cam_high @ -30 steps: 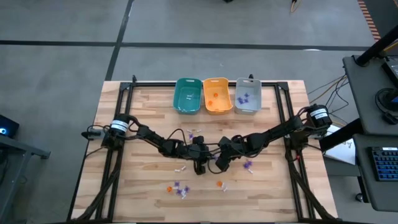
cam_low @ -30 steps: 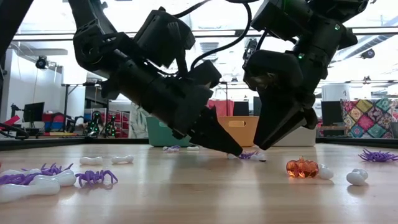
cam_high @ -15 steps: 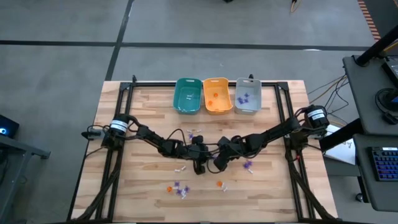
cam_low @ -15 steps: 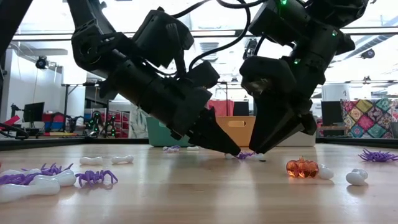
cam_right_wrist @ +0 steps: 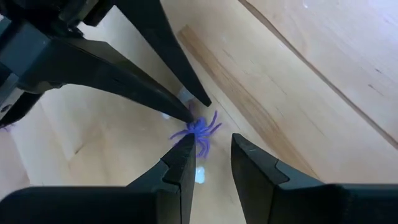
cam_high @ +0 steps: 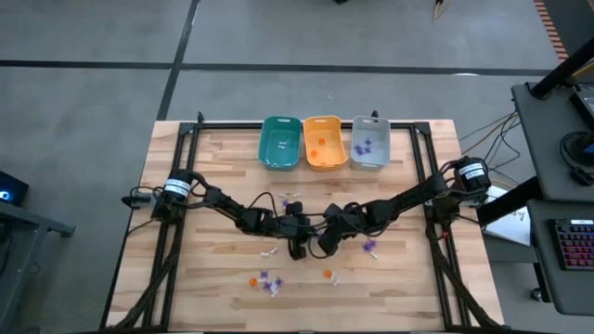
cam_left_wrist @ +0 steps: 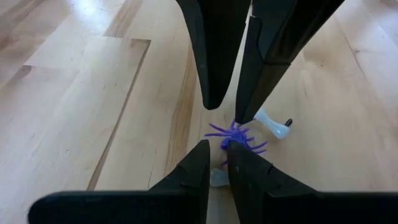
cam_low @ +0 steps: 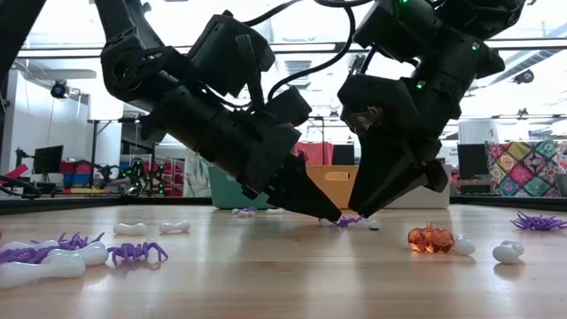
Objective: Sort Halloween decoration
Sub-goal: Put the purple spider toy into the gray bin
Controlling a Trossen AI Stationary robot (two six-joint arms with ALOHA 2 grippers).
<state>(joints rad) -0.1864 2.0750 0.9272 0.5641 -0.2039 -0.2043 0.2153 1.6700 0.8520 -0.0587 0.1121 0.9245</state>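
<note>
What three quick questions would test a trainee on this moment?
1. True or false: the orange bin stands between the teal bin and the grey bin.
2. Which trinket do the left gripper and the right gripper both point at? A) bat B) spider C) skull
3. Fill in: the right gripper's jaws stand ___.
Key: 1 true; 2 B; 3 open.
</note>
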